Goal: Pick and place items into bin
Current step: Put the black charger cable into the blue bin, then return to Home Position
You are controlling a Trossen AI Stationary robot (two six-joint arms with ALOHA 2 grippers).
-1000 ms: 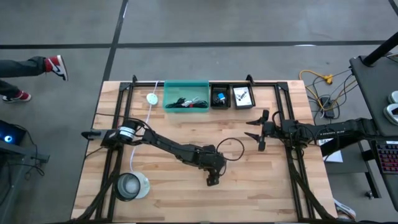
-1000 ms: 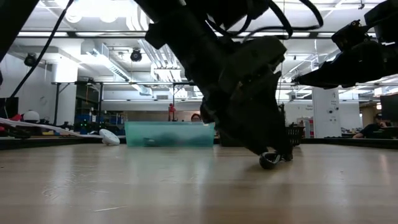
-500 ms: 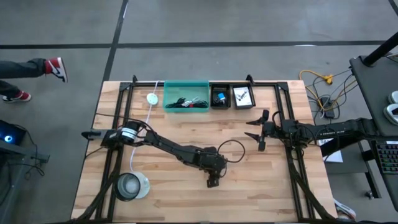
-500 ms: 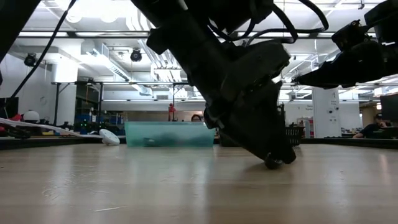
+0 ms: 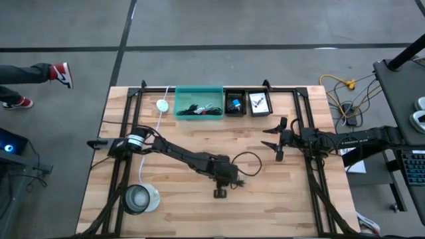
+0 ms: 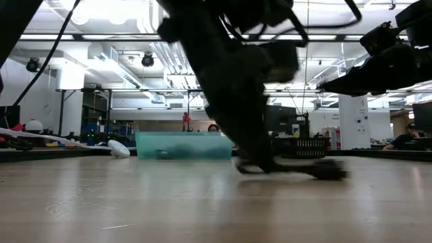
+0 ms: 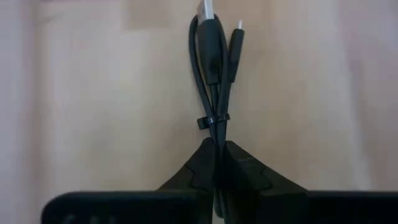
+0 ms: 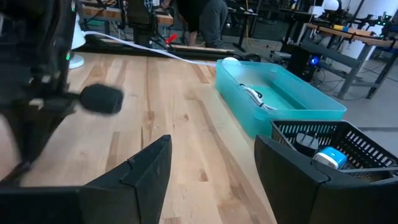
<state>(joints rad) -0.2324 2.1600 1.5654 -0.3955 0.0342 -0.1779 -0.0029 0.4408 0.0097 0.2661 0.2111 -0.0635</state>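
A black cable bundle (image 7: 214, 74), bound by a thin black tie, lies stretched on the wooden table; its plugs point away from my left gripper (image 7: 217, 152), which is shut on its near end. In the high view this gripper (image 5: 220, 191) stands mid-table, toward the near edge. The low view shows it blurred (image 6: 262, 162), with the bundle (image 6: 327, 171) trailing to its right. My right gripper (image 5: 279, 143) hangs open at the right, holding nothing. The teal bin (image 5: 198, 101) at the far edge has several items in it. My left gripper pinches the cable bundle's looped end (image 7: 216, 138) between its two fingers, just behind the black tie. The fingers come from above, pointing down. The rest of the bundle lies along the tabletop; whether the pinched end is off the wood I cannot tell.
Two black baskets (image 5: 234, 103) (image 5: 259, 103) stand right of the bin. A white cord with a round disc (image 5: 161, 105) runs along the left side. A white lamp sits at the near left. A person's legs show beyond the table's left edge.
My left gripper has shut on the cable bundle and swung a little toward the table's left edge, its wrist turning. The bundle now trails out to the gripper's right along the table.
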